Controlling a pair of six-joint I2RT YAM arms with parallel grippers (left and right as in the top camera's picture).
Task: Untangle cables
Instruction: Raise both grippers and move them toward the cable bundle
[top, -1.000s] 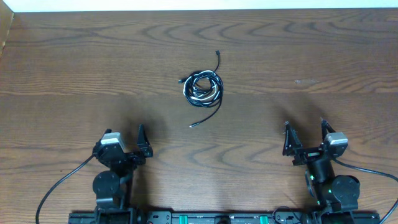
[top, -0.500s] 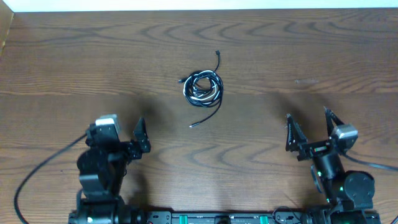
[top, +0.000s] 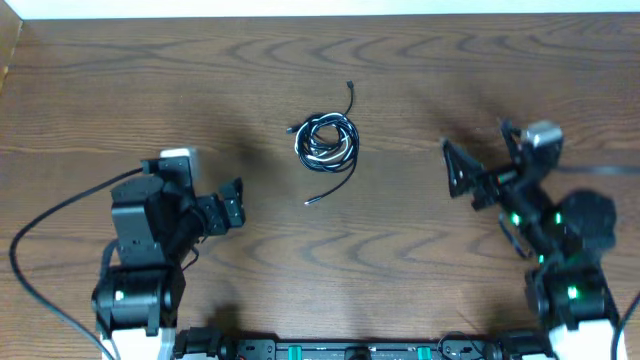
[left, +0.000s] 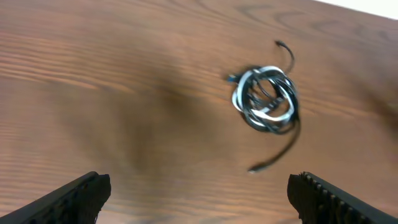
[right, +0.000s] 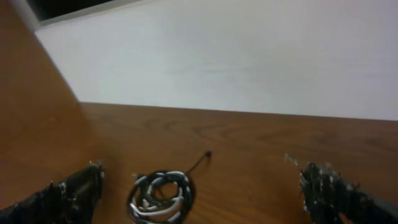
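Note:
The cables (top: 325, 141) lie as one small coiled bundle of black and white cords on the wooden table, with one black tail running up to a plug (top: 349, 86) and another down to a plug (top: 309, 202). The bundle also shows in the left wrist view (left: 265, 99) and the right wrist view (right: 161, 196). My left gripper (top: 232, 203) is open and empty, left of and below the bundle. My right gripper (top: 480, 165) is open and empty, to the right of the bundle and pointing past it toward the far edge.
Thick black arm wires run from the left arm (top: 45, 240) and the right arm (top: 600, 172). The table's far edge meets a white surface (top: 320, 8). A raised wooden side shows at the far left corner (top: 8, 50).
Both arms have risen from near the front edge and swung forward. The left gripper turned toward the bundle; the right gripper moved up and left toward it. The cables have not moved.

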